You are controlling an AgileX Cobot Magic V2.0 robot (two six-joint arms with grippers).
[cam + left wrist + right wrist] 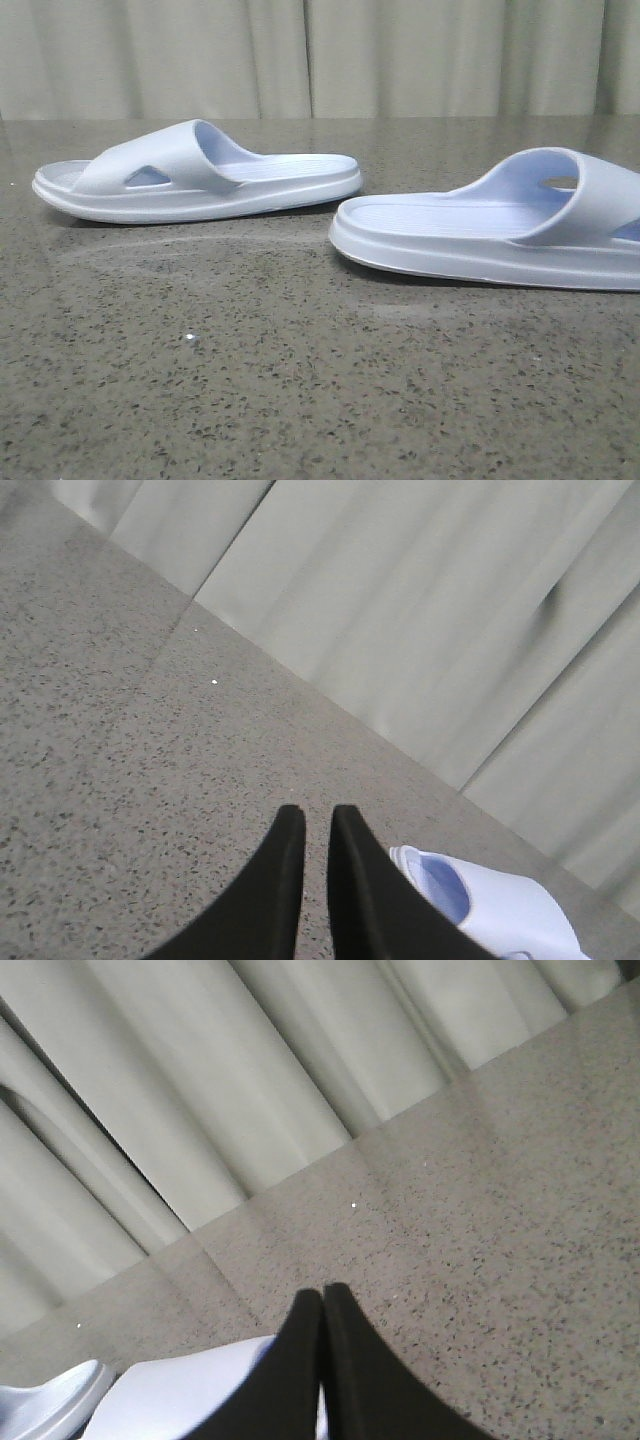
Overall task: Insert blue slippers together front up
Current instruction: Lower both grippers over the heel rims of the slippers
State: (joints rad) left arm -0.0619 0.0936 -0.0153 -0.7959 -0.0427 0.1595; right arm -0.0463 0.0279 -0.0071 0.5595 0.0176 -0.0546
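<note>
On the dark speckled stone surface (300, 380), front view, two blue slippers lie soles down and well apart. Left slipper (195, 180) sits farther back, side-on, strap with triangular cut-out toward the left end, ribbed footbed running right. Right slipper (500, 225) lies nearer, cut off by the right edge of the view, strap toward the right. Pale pleated curtain (320, 55) hangs behind the surface. Neither arm appears in the front view. Left wrist view: left gripper (318, 820) hangs above bare surface, black fingers (280, 880) with a narrow gap at the tips, holding nothing; one slipper end shows just beside them. Right wrist view: right gripper (322, 1295) has fingers (350, 1360) pressed together, empty, a slipper partly hidden behind them
</note>
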